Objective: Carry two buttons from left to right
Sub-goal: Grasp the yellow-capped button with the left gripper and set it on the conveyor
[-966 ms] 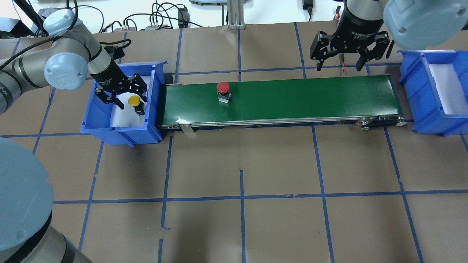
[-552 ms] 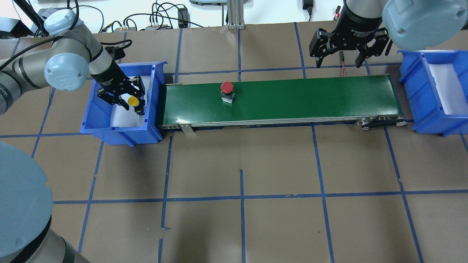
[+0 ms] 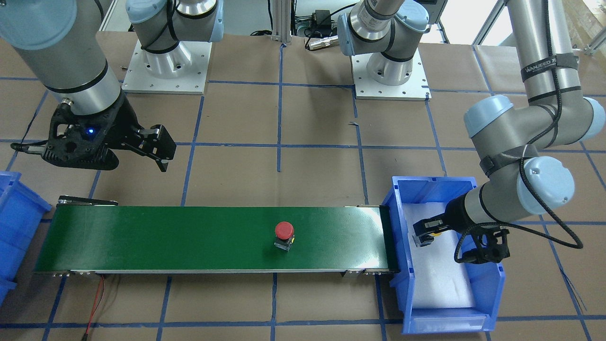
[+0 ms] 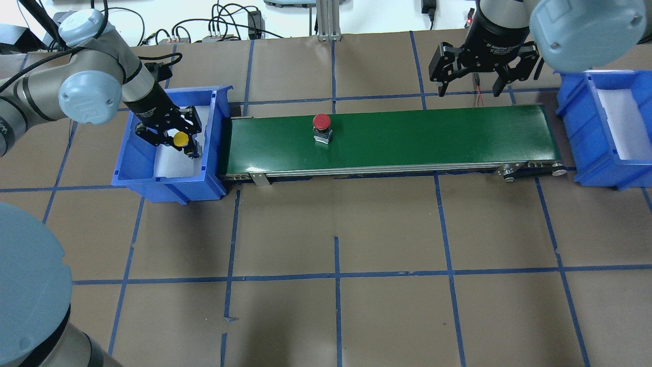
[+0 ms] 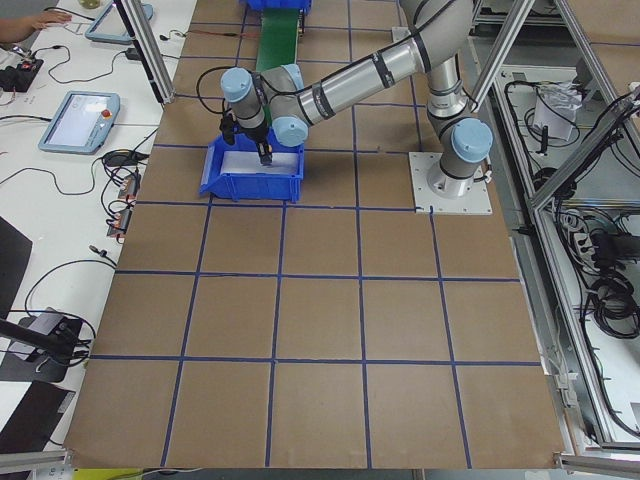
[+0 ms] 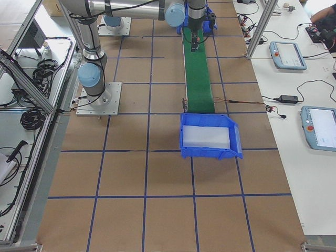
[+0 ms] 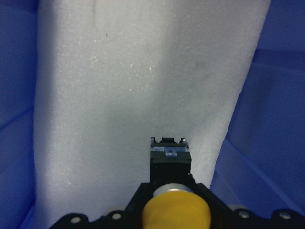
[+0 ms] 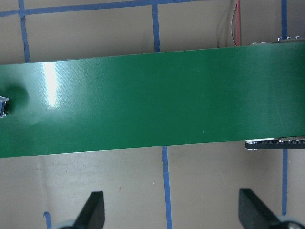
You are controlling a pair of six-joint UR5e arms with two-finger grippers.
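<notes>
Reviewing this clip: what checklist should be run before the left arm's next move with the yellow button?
1. Left hand shut on the yellow-capped push button: ok.
2. That button lifted off the white foam in the left blue plastic bin: cannot tell.
3. Green conveyor belt bare beside that bin: ok.
4. Red-capped push button upright on the belt, well along from the left bin: ok.
5. Right hand open, beside the belt: ok.
6. Right blue plastic bin at the belt's end: ok.
</notes>
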